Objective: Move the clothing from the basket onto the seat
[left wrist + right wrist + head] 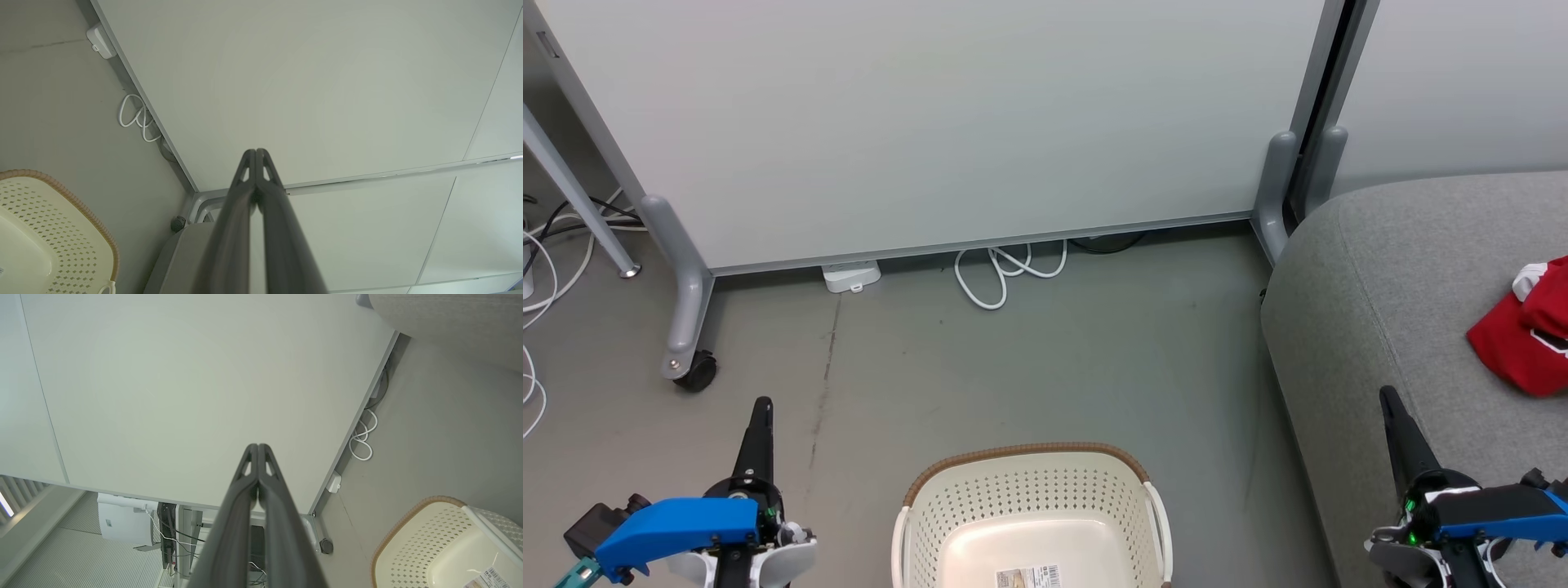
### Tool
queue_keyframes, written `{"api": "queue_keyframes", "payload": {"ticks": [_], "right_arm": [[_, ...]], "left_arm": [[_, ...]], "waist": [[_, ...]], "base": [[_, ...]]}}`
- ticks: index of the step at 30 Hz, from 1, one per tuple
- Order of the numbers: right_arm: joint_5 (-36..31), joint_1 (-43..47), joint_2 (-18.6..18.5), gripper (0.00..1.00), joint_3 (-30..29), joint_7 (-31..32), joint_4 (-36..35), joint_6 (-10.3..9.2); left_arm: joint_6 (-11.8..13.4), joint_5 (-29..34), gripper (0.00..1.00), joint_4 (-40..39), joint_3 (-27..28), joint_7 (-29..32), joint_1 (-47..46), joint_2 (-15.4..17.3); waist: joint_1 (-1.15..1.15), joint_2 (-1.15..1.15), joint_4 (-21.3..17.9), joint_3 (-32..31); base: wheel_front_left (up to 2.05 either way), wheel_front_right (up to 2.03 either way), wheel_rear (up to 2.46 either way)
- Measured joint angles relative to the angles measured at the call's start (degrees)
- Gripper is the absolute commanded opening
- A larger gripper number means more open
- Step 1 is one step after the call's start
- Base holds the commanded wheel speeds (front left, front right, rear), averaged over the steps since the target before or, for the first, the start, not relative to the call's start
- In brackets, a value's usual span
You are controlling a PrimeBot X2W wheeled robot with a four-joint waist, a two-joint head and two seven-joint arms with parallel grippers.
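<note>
**Q:** Where did the clothing lie?
**A:** The clothing (pixel 1523 339), red with white trim, lay bunched on top of the seat (pixel 1380 278). It was well in from the rounded edge that faced the basket (pixel 1029 490), and part of it ran past the right side of the head view.

**Q:** And the basket?
**A:** It stood on the floor (pixel 1054 351), near that same edge of the seat but apart from it. Its pale base and a printed label (pixel 1029 576) showed through the open top.

**Q:** State of the claws?
**A:** The left gripper (pixel 761 404) hung over the floor to the basket's left. The right gripper (pixel 1388 400) showed against the seat's rounded edge. In each wrist view the two dark fingers were pressed together tip to tip, closed on themselves.

**Q:** Background?
**A:** A pale wheeled partition (pixel 931 122) stood behind. A white cable (pixel 1005 273) lay looped on the floor at its foot.
</note>
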Motion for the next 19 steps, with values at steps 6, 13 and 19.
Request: {"api": "queue_keyframes", "payload": {"ticks": [6, 13, 19], "right_arm": [[2.8, -0.1, 0.0, 0.00, -0.1, 0.5, -0.1, 0.00], [5.9, -0.5, 0.0, 0.00, -0.2, 1.1, -0.1, 0.00], [8.1, -0.6, 0.0, 0.00, -0.2, 1.3, -0.2, 0.00]], "left_arm": [[0.0, -2.3, 0.00, -0.3, 0.4, 0.7, -0.1, 0.0], [0.0, -5.0, 0.00, -0.7, 0.9, 1.5, -0.4, 0.0], [0.0, -6.7, 0.00, -1.0, 1.3, 2.0, -0.6, 0.0]], "waist": [[0.00, 0.00, 0.0, 0.0], [0.00, 0.00, 0.0, 0.1], [0.00, 0.00, 0.0, 0.1]], "base": [[0.00, 0.00, 0.00], [0.00, 0.00, 0.00], [0.00, 0.00, 0.00]]}}
